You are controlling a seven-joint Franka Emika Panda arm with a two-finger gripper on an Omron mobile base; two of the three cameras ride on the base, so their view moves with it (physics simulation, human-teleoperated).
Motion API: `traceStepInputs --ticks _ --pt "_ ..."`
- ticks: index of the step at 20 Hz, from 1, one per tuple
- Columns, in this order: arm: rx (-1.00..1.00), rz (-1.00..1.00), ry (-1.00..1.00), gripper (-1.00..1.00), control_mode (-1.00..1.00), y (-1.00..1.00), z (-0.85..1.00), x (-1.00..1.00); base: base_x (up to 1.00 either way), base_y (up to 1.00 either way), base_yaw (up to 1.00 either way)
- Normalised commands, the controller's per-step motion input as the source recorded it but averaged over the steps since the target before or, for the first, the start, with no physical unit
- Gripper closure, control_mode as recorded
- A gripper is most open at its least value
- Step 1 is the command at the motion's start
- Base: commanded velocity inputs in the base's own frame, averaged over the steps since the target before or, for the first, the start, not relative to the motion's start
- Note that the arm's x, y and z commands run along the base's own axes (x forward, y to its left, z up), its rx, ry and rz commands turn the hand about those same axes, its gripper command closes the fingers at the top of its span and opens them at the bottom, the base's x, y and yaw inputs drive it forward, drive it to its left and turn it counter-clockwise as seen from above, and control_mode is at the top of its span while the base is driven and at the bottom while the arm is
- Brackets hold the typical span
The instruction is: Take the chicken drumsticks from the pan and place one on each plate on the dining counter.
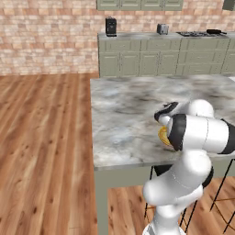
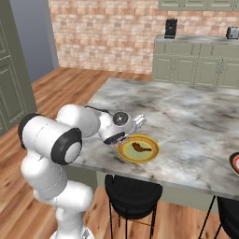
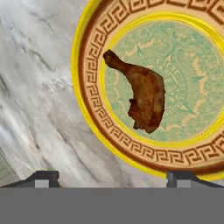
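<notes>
On the dining counter, one chicken drumstick lies on the yellow plate, the gripper above it is wide open and empty, and the red-rimmed plate probably needs its drumstick.

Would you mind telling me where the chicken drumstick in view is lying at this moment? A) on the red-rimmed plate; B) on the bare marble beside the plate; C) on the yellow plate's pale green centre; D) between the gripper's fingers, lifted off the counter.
C: the hand view shows the chicken drumstick lying on the green centre of the yellow plate, with the gripper open and clear of it above the dining counter.
</notes>
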Motion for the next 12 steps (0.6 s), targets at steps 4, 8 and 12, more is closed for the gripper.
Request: traceStepInputs --ticks 4,8,12 --pt "0.0 0.31 -0.4 -1.0 -1.0 0.0 1.0 -0.48 0.0 0.0 0.0" --pt "-0.01 0.37 -0.02 -1.0 -1.0 0.0 1.0 -0.58 0.0 0.0 0.0" --pt "-0.3 0.35 0.0 -1.0 -1.0 0.0 1.0 -1.0 0.0 0.0 0.0"
